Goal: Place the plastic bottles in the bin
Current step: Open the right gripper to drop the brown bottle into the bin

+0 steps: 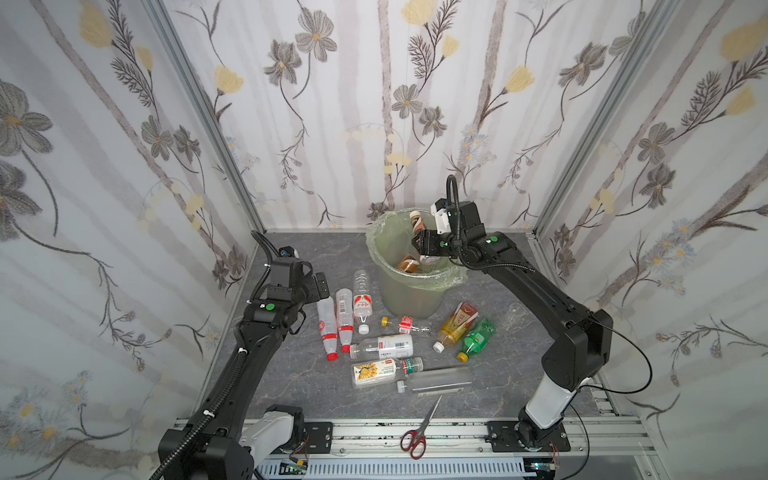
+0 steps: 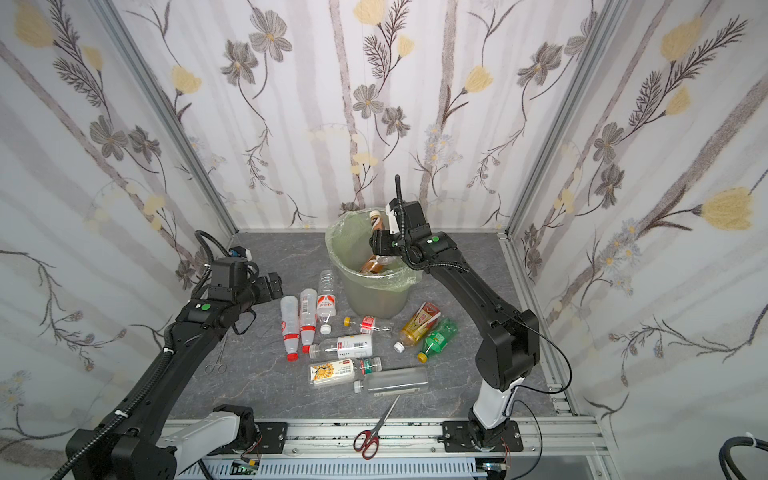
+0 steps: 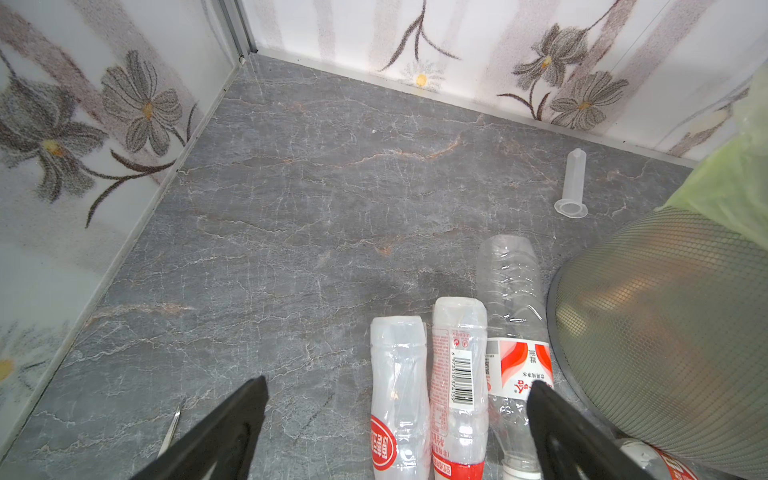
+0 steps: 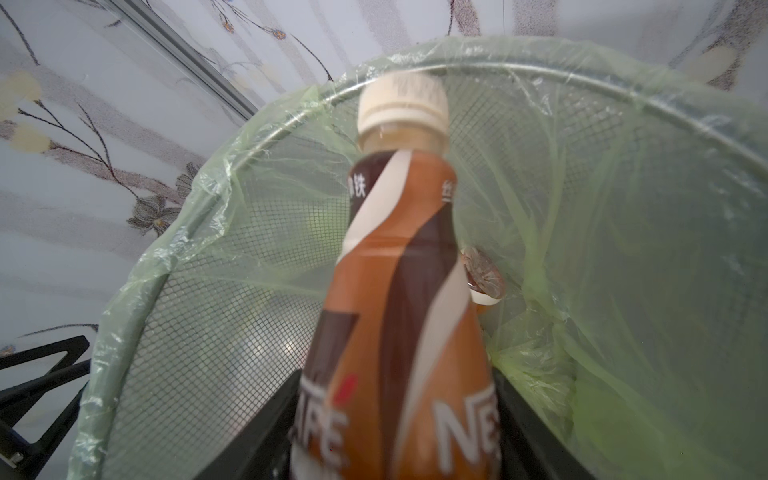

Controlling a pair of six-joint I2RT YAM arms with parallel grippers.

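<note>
My right gripper hangs over the bin's mouth, shut on a brown-labelled bottle whose white cap points at the far rim. An amber bottle lies inside the bin. My left gripper hovers open above three clear red-labelled bottles lying side by side left of the bin. More bottles lie in front: white-labelled, yellow-labelled, plain clear, amber, green.
Red-handled scissors rest on the front rail. Metal forceps lie under the left arm. A clear plastic tube lies by the back wall. A small clear red-labelled bottle with a yellow cap lies before the bin. Walls enclose three sides.
</note>
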